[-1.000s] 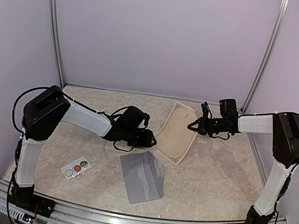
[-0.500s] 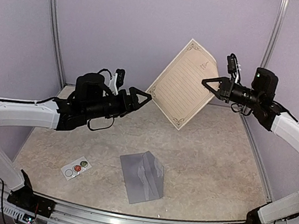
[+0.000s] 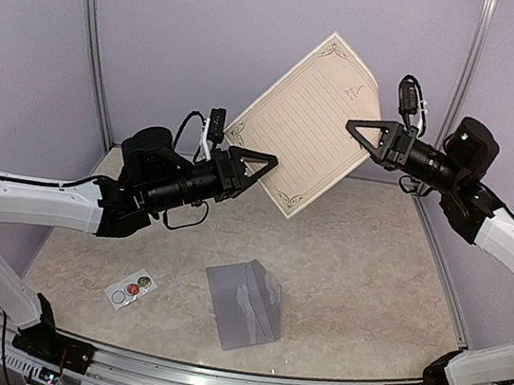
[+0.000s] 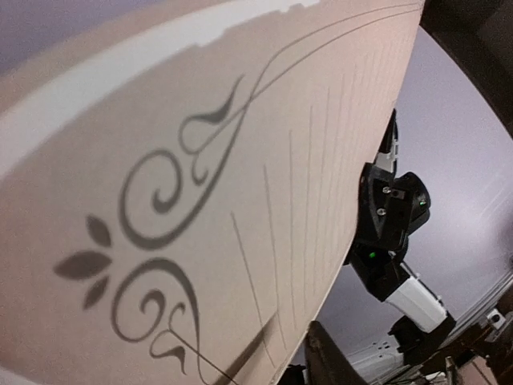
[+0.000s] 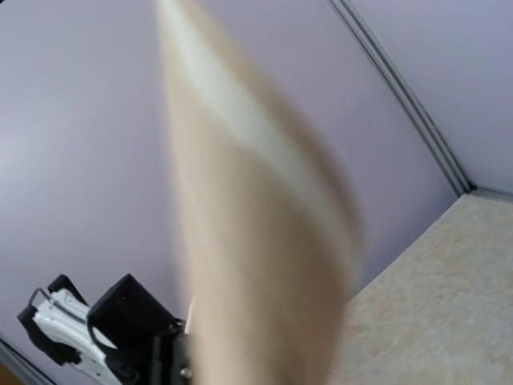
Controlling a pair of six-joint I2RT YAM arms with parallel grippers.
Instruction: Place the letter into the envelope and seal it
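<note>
The cream lined letter (image 3: 305,123) hangs tilted in the air above the back of the table. My right gripper (image 3: 352,127) is shut on its right edge; in the right wrist view the sheet (image 5: 256,241) is a blurred band hiding the fingers. My left gripper (image 3: 271,163) reaches the letter's lower-left edge and stands open, its jaws straddling the paper. In the left wrist view the sheet (image 4: 200,200) fills the frame, with one dark finger (image 4: 325,361) a little apart from it. The grey envelope (image 3: 243,304) lies flat on the table near the front, below both grippers.
A small white sticker card (image 3: 131,289) lies at the front left. The marbled table (image 3: 368,285) is bounded by purple walls with metal corner posts (image 3: 94,55). My right arm (image 4: 389,233) shows beyond the sheet in the left wrist view.
Both arms have risen from the table, the right one carrying the letter up. Over the last half second the letter swung left and higher, and my left gripper came onto its lower-left edge.
</note>
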